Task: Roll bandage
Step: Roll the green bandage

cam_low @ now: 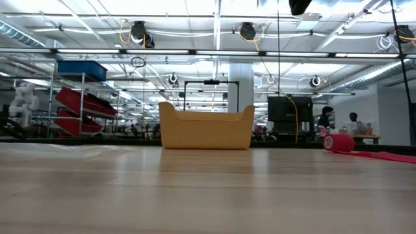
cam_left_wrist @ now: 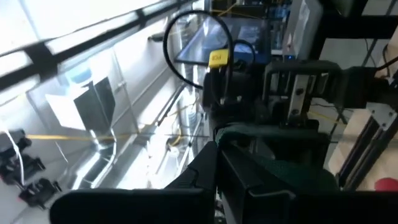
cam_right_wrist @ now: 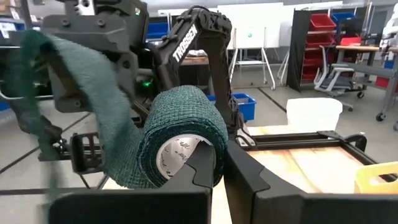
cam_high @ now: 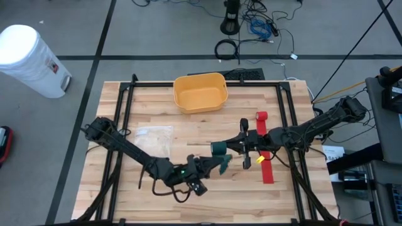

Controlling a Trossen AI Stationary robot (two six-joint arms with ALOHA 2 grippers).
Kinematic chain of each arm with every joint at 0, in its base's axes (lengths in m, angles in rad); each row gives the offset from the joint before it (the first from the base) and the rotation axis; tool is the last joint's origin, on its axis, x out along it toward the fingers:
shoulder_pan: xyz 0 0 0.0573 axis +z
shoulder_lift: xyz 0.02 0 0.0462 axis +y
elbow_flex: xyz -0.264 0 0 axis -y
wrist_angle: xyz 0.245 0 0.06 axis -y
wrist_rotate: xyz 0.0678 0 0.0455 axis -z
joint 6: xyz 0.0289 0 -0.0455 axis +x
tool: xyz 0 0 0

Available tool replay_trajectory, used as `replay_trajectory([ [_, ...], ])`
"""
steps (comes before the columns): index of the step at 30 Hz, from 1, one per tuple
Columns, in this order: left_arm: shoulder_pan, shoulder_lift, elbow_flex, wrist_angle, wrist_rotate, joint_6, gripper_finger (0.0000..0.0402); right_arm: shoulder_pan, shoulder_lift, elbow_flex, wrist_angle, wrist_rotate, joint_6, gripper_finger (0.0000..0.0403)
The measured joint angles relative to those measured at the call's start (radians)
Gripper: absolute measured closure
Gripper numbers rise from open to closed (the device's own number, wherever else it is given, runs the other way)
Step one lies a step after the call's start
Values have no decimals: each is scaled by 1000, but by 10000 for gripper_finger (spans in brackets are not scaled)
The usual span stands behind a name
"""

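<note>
Rolling a green bandage between two end effectors above the bench.

Gripping the green bandage roll (cam_high: 217, 148) (cam_right_wrist: 180, 140), the right end effector (cam_high: 231, 147) is clamped on it above the middle of the bench (cam_high: 188, 129), with the loose green strip (cam_right_wrist: 93, 106) running off to the left end effector (cam_high: 221, 164), which is closed on the strip's free end (cam_left_wrist: 273, 165). A red bandage (cam_high: 262, 117) (cam_low: 338, 142) lies on the bench under the right arm, its unrolled red tail (cam_high: 267, 169) stretching toward the near edge. A yellow bin (cam_high: 200, 91) (cam_low: 206, 127) stands at the far side, and a clear plastic bag (cam_high: 153, 139) lies near the left arm.
</note>
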Motion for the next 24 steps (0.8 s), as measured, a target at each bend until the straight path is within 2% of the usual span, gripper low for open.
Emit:
replay_trajectory([
  [8, 8, 0, 0, 0, -26, -50, 389, 0, 0, 0, -6, -74, 21, 392],
  [19, 13, 0, 0, 58, -143, -50, 388, 1, 0, 0, -18, -86, 44, 392],
  [24, 16, 0, 0, 57, -151, -50, 388, 1, 0, 0, -19, -130, 65, 392],
])
